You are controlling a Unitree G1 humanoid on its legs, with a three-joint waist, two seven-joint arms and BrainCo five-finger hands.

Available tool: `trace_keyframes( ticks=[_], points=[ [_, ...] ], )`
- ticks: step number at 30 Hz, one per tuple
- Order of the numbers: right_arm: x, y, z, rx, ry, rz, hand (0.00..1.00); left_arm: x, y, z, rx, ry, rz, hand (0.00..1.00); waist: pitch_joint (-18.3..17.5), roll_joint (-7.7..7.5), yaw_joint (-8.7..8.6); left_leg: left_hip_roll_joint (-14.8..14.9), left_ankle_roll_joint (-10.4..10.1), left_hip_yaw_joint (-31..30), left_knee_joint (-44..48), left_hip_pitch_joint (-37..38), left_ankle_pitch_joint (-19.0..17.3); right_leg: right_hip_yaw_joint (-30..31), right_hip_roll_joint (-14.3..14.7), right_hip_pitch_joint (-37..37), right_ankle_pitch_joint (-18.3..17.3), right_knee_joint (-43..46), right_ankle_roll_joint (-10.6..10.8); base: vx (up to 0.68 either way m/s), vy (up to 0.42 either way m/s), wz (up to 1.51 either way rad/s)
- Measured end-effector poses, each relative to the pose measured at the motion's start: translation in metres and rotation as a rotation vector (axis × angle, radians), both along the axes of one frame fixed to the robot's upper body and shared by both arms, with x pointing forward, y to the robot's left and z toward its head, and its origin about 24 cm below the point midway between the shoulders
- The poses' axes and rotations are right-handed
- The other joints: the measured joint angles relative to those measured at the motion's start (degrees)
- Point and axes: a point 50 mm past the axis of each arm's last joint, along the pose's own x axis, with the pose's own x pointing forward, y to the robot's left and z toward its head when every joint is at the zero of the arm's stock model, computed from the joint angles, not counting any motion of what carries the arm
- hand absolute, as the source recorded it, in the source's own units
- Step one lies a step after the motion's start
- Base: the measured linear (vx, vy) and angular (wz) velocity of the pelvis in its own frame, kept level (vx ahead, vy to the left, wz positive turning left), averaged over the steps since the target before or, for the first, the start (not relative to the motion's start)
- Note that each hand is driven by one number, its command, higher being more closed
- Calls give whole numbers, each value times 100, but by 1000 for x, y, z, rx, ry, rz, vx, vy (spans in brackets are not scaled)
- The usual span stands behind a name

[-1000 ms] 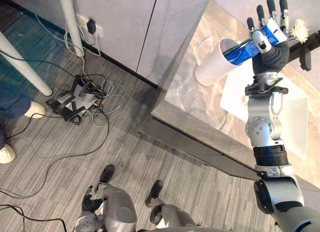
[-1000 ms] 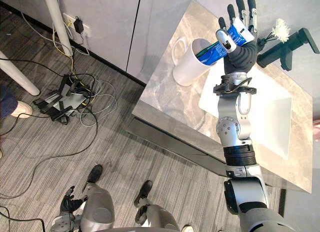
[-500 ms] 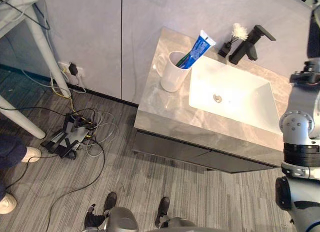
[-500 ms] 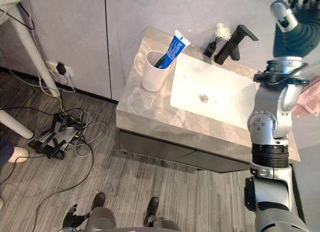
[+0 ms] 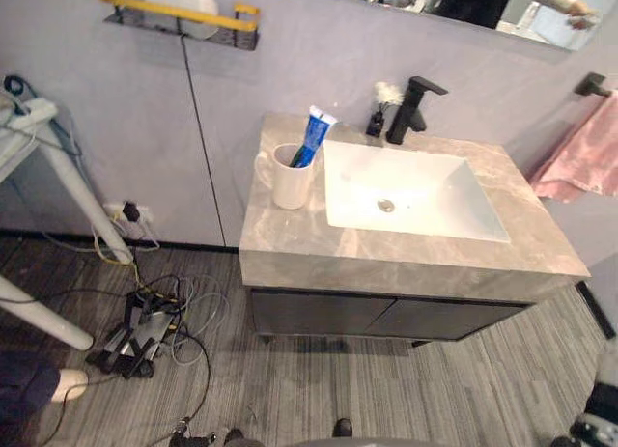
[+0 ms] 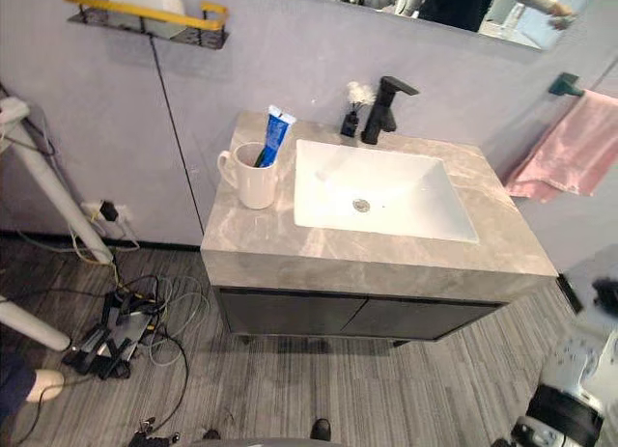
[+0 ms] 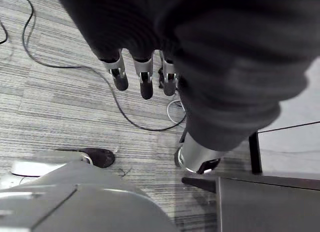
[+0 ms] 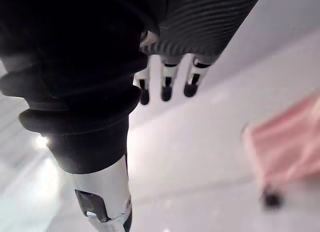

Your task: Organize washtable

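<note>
**Standing clear of a sorted worktop**

Finding the toothpaste tube (image 5: 311, 134) propped in the white mug (image 5: 288, 181), one end poking above the rim and leaning against it, most likely to stay upright and off the stone. Seeing the mug on the left part of the worktop (image 5: 406, 259), just beside the sink (image 5: 439, 181), handle turned away from the basin, so within easy reach of anyone washing. Noting the black faucet (image 5: 413, 107) and a small white flower sprig (image 5: 384, 95) at the back edge, out of the way, and a pink towel (image 5: 584, 155) hung on the wall to the right.

Hanging the left robot hand (image 7: 145, 79) over the floor, fingers straight and loose, grasping nothing. Holding the right robot hand (image 8: 166, 86) in front of a pale wall with the towel in sight past it, fingers likewise extended, also empty.

Judging the tidy-up as near done, with nothing loose on the stone and both hands well apart from it.
</note>
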Motion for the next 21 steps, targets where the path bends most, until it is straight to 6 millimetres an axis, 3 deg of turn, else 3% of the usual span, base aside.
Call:
trace_keyframes(
  ticks=[1, 3, 6, 7, 9, 11, 12, 13, 14, 16, 21],
  points=[
    [-8, -3, -16, 58, 38, -39, 0, -1, -1, -1, -9, 3, -1, 0, -19, 30, -11, 2, -11, 17, 1, 13, -35, 0, 0, 5, 3, -9, -4, -47, -12, -12],
    [-40, -7, -72, 290, 163, -171, 0, -5, -5, -4, -29, 26, -12, 0, -71, 129, -107, -4, -3, 34, -9, 31, -60, -21, -12, 26, 4, -42, -7, -25, -5, -5],
    [-81, -1, -126, 487, 358, -269, 0, 0, -12, -5, -49, 30, -58, 0, -140, 289, -115, -10, -4, 48, -17, 47, -98, -34, -22, 37, 2, -56, -9, -4, 0, -1],
    [-100, 13, -159, 629, 488, -282, 0, 3, -15, -6, -58, 27, -89, 0, -133, 357, -112, -9, -5, 40, -23, 44, -100, -46, -22, 38, -1, -57, -14, 0, 0, 0],
    [-113, 31, -184, 759, 555, -275, 0, 5, -17, -6, -65, 31, -106, 0, -135, 403, -113, -6, -5, 34, -43, 41, -100, -51, -18, 38, -5, -58, -20, 15, -6, 1],
    [-133, 79, -225, 990, 657, -231, 0, 4, -17, -9, -72, 58, -127, 0, -134, 504, -121, -9, -5, 9, -67, 42, -100, -78, -20, 82, -17, -59, -32, 37, -6, 5],
    [-137, 91, -233, 1037, 683, -215, 0, 6, -18, -9, -74, 56, -128, 0, -135, 520, -119, -11, -4, -1, -69, 42, -100, -89, -22, 88, -20, -58, -34, 42, 3, 22],
    [-152, 136, -255, 1180, 778, -135, 0, 8, -18, -9, -75, 52, -130, 0, -129, 561, -113, -22, -2, -107, -77, 30, -100, -211, -40, 129, -34, -41, -45, 71, 6, 38],
    [-164, 164, -263, 1245, 862, -92, 0, 9, -18, -9, -76, 49, -127, 0, -126, 569, -101, -32, 0, -209, -75, 42, -95, -320, -56, 207, -55, -38, -25, 79, 9, 44],
    [-171, 184, -268, 1266, 958, -12, 0, 9, -18, -9, -77, 47, -120, 0, -121, 566, -94, -63, 30, -314, -74, 49, -78, -435, -88, 296, -75, -37, 15, 61, 18, 32],
    [-163, 201, -271, 1132, 1202, 256, 0, 11, -18, -9, -89, 25, -57, 0, -72, 596, -79, -186, 71, -545, -81, 25, -93, -698, -221, 464, -165, -35, 109, 33, 31, 29]
  ],
)
